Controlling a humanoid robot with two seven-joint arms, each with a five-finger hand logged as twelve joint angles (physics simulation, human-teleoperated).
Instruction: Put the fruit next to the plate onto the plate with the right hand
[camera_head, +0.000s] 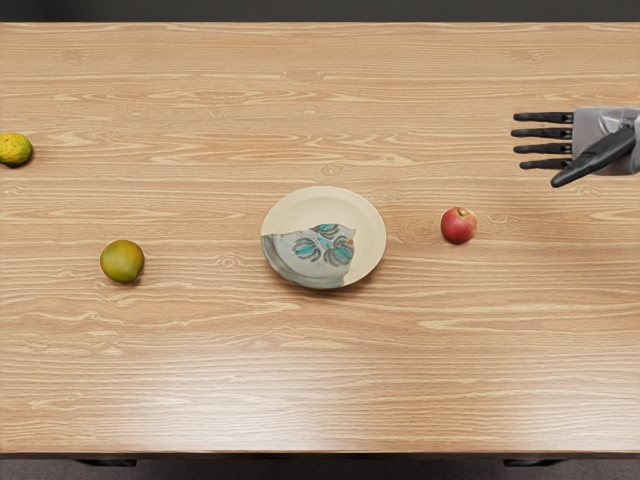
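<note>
A cream plate (352, 218) with a grey and teal pattern sits at the middle of the wooden table. A red apple (458, 225) stands just right of the plate, a short gap from its rim. My right hand (560, 145) comes in from the right edge, above and to the right of the apple. Its dark fingers (540, 133) stretch out straight toward the left and hold nothing. The left arm does not show.
A yellow-green fruit (122, 261) lies well left of the plate. Another yellow fruit (14, 149) sits at the table's left edge. The wooden table (320, 380) fills nearly the whole view.
</note>
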